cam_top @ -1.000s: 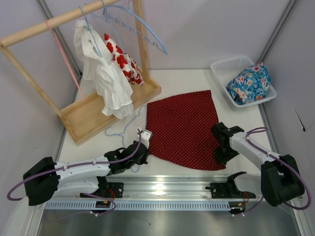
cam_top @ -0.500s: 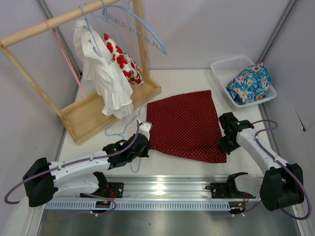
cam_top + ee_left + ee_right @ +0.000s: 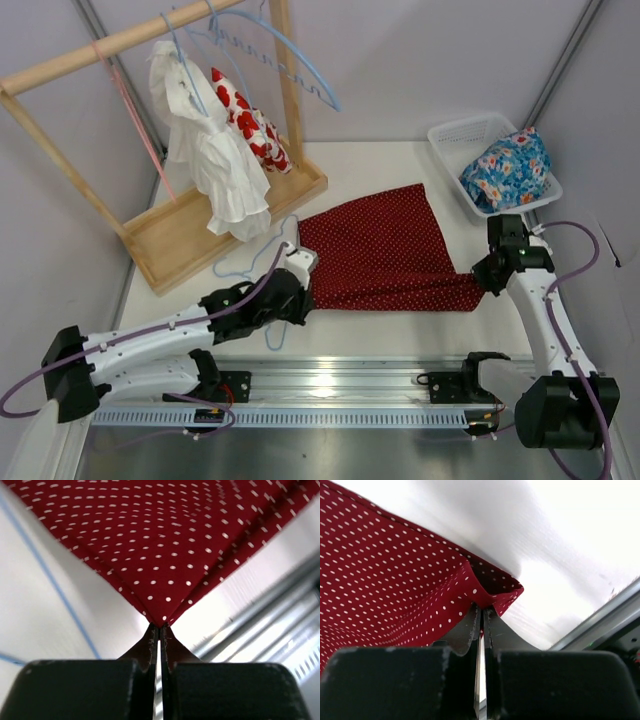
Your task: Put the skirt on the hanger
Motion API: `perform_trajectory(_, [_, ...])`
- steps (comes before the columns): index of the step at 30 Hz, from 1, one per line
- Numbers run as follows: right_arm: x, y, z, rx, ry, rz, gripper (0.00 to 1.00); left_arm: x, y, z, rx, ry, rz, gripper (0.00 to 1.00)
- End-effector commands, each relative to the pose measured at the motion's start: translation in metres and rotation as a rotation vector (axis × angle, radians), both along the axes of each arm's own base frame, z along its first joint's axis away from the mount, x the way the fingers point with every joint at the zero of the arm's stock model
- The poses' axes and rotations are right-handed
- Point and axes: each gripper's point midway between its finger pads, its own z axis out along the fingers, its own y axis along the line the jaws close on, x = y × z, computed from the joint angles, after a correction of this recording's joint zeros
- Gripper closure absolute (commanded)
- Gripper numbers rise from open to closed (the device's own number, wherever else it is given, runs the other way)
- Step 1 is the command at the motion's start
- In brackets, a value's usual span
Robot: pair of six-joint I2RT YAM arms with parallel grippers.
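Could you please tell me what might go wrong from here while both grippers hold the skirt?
First, the left gripper and right gripper each pinch only the tip of a corner of the dark red polka-dot fabric skirt, so the cloth could slip free under tension. Second, the thin pale-blue clothes hanger lies on the table close beside the left corner; dragging the skirt might snag or shove it.

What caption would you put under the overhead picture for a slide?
Left hand and right hand each pinch a corner of the red dotted skirt.
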Motion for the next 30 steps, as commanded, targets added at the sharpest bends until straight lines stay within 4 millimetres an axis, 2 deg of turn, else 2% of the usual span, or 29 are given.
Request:
perform_trajectory(1, [0.015, -0.025, 0.025, -0.141, -0.103, 0.020, 1.00, -0.029, -0.010, 0.012, 0.037, -0.006, -0.159, 1.00])
perform_trajectory(2, [0.012, -0.026, 0.023, -0.142, -0.101, 0.018, 1.00, -0.041, -0.014, 0.008, 0.061, 0.013, -0.201, 1.00])
perform_trajectory(6, [0.007, -0.026, 0.026, -0.160, -0.132, 0.056, 1.00, -0.060, -0.017, -0.002, 0.084, 0.076, -0.238, 1.00])
perform_trajectory(8, [0.007, -0.026, 0.026, -0.165, -0.133, 0.070, 1.00, -0.067, -0.018, 0.000, 0.063, 0.097, -0.259, 1.00])
perform_trajectory(11, [0.023, -0.021, 0.032, -0.150, -0.165, 0.124, 1.00, -0.067, -0.020, 0.010, 0.029, 0.085, -0.266, 1.00])
perform_trajectory(12, [0.035, -0.017, 0.042, -0.138, -0.202, 0.151, 1.00, -0.062, -0.019, 0.015, 0.025, 0.059, -0.245, 1.00])
perform_trajectory(13, [0.054, -0.007, 0.043, -0.099, -0.224, 0.214, 1.00, -0.055, -0.016, 0.018, 0.029, 0.052, -0.224, 1.00])
perform_trajectory(15, [0.075, 0.005, 0.050, -0.075, -0.251, 0.270, 1.00, -0.042, -0.016, 0.026, 0.035, 0.061, -0.188, 1.00])
perform_trajectory(16, [0.095, 0.010, 0.067, -0.092, -0.311, 0.300, 1.00, -0.035, -0.011, 0.024, 0.052, 0.082, -0.159, 1.00])
perform_trajectory(17, [0.107, 0.011, 0.062, -0.106, -0.298, 0.310, 1.00, -0.018, -0.003, 0.022, 0.052, 0.100, -0.096, 1.00])
perform_trajectory(18, [0.121, 0.030, 0.069, -0.121, -0.336, 0.363, 1.00, -0.012, -0.007, 0.025, 0.038, 0.123, -0.083, 1.00])
perform_trajectory(19, [0.134, 0.035, 0.081, -0.142, -0.368, 0.372, 1.00, -0.005, -0.005, 0.026, 0.037, 0.131, -0.059, 1.00])
perform_trajectory(21, [0.153, 0.044, 0.074, -0.146, -0.357, 0.391, 1.00, 0.008, -0.004, 0.031, 0.048, 0.115, -0.038, 1.00])
perform_trajectory(23, [0.174, 0.048, 0.082, -0.140, -0.397, 0.400, 1.00, 0.024, -0.004, 0.035, 0.076, 0.107, -0.004, 1.00])
perform_trajectory(24, [0.185, 0.051, 0.073, -0.134, -0.385, 0.410, 1.00, 0.028, -0.003, 0.034, 0.088, 0.116, 0.007, 1.00])
perform_trajectory(26, [0.206, 0.056, 0.082, -0.128, -0.438, 0.415, 1.00, 0.043, 0.000, 0.030, 0.105, 0.137, 0.052, 1.00])
perform_trajectory(28, [0.225, 0.065, 0.077, -0.110, -0.460, 0.434, 1.00, 0.054, 0.005, 0.030, 0.124, 0.125, 0.100, 1.00])
perform_trajectory(29, [0.234, 0.066, 0.082, -0.109, -0.479, 0.434, 1.00, 0.059, 0.009, 0.026, 0.144, 0.124, 0.123, 1.00])
perform_trajectory(30, [0.243, 0.069, 0.075, -0.100, -0.481, 0.433, 1.00, 0.064, 0.011, 0.026, 0.150, 0.118, 0.143, 1.00])
